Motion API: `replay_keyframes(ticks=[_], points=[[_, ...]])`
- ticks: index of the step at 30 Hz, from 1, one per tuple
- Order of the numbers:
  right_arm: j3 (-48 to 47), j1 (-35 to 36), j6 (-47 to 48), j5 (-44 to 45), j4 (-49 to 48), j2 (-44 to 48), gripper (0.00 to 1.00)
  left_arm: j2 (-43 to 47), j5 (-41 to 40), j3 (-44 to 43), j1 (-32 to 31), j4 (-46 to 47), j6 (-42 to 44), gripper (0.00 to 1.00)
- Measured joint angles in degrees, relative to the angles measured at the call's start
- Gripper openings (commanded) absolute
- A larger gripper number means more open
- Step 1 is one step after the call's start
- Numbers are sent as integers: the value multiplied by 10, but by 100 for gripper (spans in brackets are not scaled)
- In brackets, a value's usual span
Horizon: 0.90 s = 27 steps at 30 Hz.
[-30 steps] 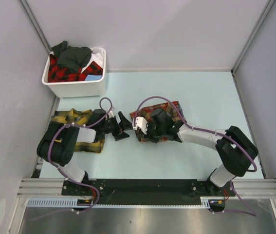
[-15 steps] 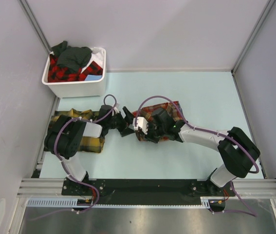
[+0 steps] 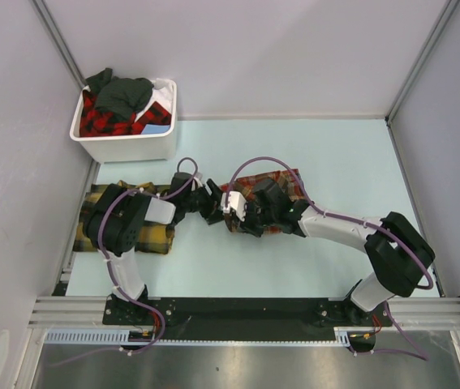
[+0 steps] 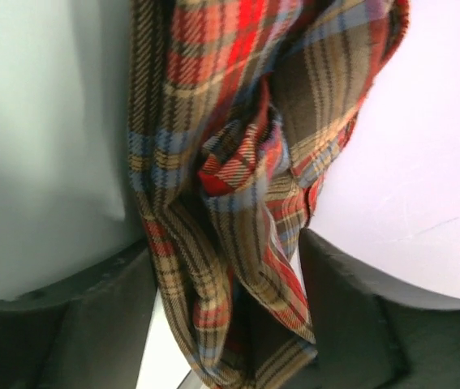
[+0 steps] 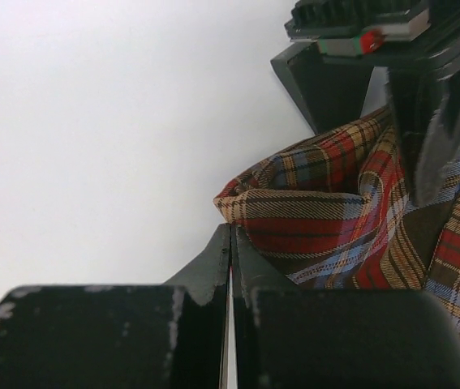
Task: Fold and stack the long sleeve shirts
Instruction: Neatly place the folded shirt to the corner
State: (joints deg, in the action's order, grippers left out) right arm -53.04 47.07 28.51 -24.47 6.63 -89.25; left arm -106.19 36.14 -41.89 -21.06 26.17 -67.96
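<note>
A red-brown plaid long sleeve shirt point(image 3: 285, 183) lies bunched at mid-table, with both grippers at its left edge. My left gripper point(image 3: 212, 203) reaches in from the left. In the left wrist view its jaws point(image 4: 230, 324) stand apart, open, around a hanging fold of this shirt point(image 4: 213, 121), and a gap shows beside the left finger point(image 4: 92, 324). My right gripper point(image 3: 236, 217) lies over the shirt. Its fingers point(image 5: 231, 231) are shut together, tip against a rolled fold of the shirt point(image 5: 311, 211). A folded yellow-and-dark-green shirt point(image 3: 152, 240) lies under the left arm.
A white bin point(image 3: 124, 147) at the back left holds red-black plaid and dark grey shirts. Grey walls close in the table on the left, back and right. The left gripper's body point(image 5: 335, 73) shows close ahead in the right wrist view.
My left gripper has moved right and slightly back onto the red-brown shirt's left edge, its jaws narrowing around a fold. The right gripper has stayed shut on the shirt.
</note>
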Motion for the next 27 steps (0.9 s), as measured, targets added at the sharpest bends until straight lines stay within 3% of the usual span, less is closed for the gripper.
replay_keyframes(ticks=[3, 4, 6, 9, 11, 13, 15, 16, 21, 27], points=[[0, 2, -9, 0, -7, 1, 0, -5, -1, -9, -2, -19, 3, 43], [0, 3, -13, 0, -10, 2, 0, -5, -2, -15, -2, -38, 13, 23], [0, 8, -21, -4, -14, 3, 0, -5, 2, -25, -2, -75, 31, 1], [0, 18, -36, -18, -21, 8, 20, -3, 11, -59, 1, -162, 98, 0], [0, 26, -45, -30, -24, 16, 42, 5, 17, -102, 5, -255, 168, 0], [0, 30, -54, -38, -23, 27, 70, 18, 16, -138, 11, -328, 231, 0], [0, 24, -57, -44, -15, 44, 92, 37, 12, -175, 25, -413, 310, 0], [0, 19, -59, -46, -9, 52, 97, 48, 6, -186, 33, -448, 341, 0], [0, -32, -58, -46, 27, 96, 100, 86, -35, -238, 78, -623, 492, 0], [3, -68, -47, -26, 68, 125, 100, 123, -83, -298, 104, -762, 621, 0]])
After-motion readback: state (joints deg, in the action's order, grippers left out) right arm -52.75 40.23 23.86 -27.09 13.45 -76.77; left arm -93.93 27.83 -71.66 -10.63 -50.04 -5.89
